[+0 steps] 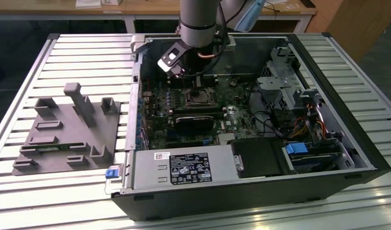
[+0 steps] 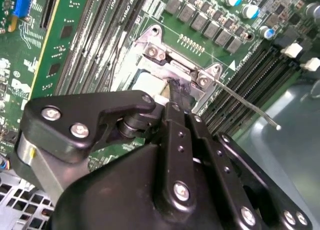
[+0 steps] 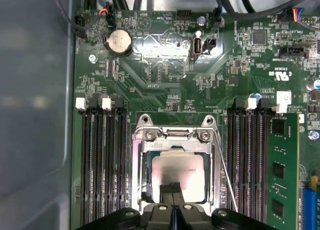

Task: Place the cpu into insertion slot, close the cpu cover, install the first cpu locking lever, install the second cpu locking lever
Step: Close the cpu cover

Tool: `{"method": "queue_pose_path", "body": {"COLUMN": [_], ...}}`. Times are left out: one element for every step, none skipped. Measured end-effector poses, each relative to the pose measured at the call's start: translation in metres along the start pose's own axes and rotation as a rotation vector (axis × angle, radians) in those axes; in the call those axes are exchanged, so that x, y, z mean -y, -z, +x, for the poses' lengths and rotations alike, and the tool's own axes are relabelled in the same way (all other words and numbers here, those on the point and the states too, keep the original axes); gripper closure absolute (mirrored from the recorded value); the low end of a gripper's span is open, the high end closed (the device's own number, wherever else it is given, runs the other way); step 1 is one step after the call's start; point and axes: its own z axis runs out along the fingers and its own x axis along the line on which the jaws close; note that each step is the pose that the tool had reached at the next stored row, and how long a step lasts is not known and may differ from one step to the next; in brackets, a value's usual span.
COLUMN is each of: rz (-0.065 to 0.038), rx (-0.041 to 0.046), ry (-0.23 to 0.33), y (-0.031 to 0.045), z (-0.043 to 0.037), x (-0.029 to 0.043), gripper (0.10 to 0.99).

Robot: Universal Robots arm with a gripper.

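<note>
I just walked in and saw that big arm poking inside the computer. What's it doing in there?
A robot arm is reaching into an open computer case. Its hand, shut, is right down at the cpu, which already sits in the insertion slot. The cpu cover looks lowered around the chip. One thin locking lever sticks out loose, not clipped down yet.

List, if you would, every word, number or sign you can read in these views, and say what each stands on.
Nothing here can be quoted with confidence.
Power supply label: white print on black, not legible.
White sticker beside it: dark print, not legible.
Motherboard: white silkscreen marks, too small to read.
Coin cell battery: no readable text.
</note>
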Motion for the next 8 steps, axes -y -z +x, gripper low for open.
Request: {"method": "queue_pose_path", "body": {"rz": [0.000,0.000,0.000,0.000,0.000,0.000,0.000,0.000], "rx": [0.0002,0.0003,0.0006,0.0008,0.0006,0.0005,0.0004,0.0006], "ry": [0.000,0.000,0.000,0.000,0.001,0.001,0.001,0.001], "y": [0.0000,0.0000,0.0001,0.0001,0.0000,-0.0003,-0.0009,-0.0017], "z": [0.0000,0.0000,-0.0001,-0.0001,-0.0001,0.0000,0.0000,-0.0001], "x": [0.0005,0.0015,0.0031,0.0052,0.0071,0.0086,0.0091,0.0092], "gripper": [0.965,0.965,0.965,0.965,0.965,0.965,0.965,0.965]}}
